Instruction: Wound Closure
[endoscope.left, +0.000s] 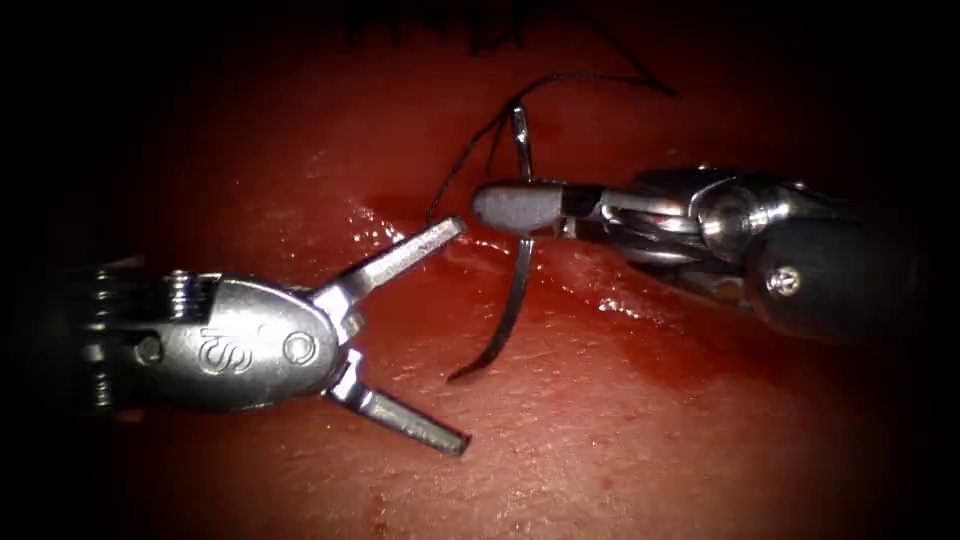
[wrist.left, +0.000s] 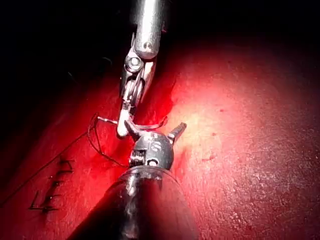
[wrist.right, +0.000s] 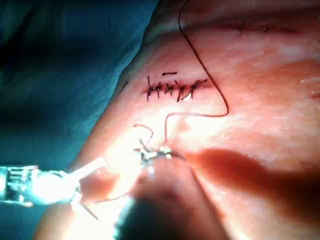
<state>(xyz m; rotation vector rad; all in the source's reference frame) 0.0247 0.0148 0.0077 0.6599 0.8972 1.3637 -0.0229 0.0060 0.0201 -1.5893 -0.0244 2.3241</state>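
My right tool (endoscope.left: 497, 207) comes in from the right with its jaws shut on the curved needle (endoscope.left: 514, 300), gripping it in the upper half of its curve. The needle's tip points down and left over the tissue (endoscope.left: 640, 420), and I see no part of it buried. Dark thread (endoscope.left: 560, 78) leaves the needle's upper end and loops over the tissue. My left tool (endoscope.left: 462, 335) stands to the left of the needle, jaws spread wide with nothing between them. The left wrist view has the same open jaws (wrist.left: 152, 127) just under the right tool (wrist.left: 122, 127) and the needle (wrist.left: 152, 126).
A wet, glistening cut line (endoscope.left: 600, 300) runs across the tissue under the right tool. A finished row of dark stitches (wrist.right: 175, 89) lies farther along, with thread (wrist.right: 212, 95) curving past it. Blue drape (wrist.right: 60, 75) borders the tissue.
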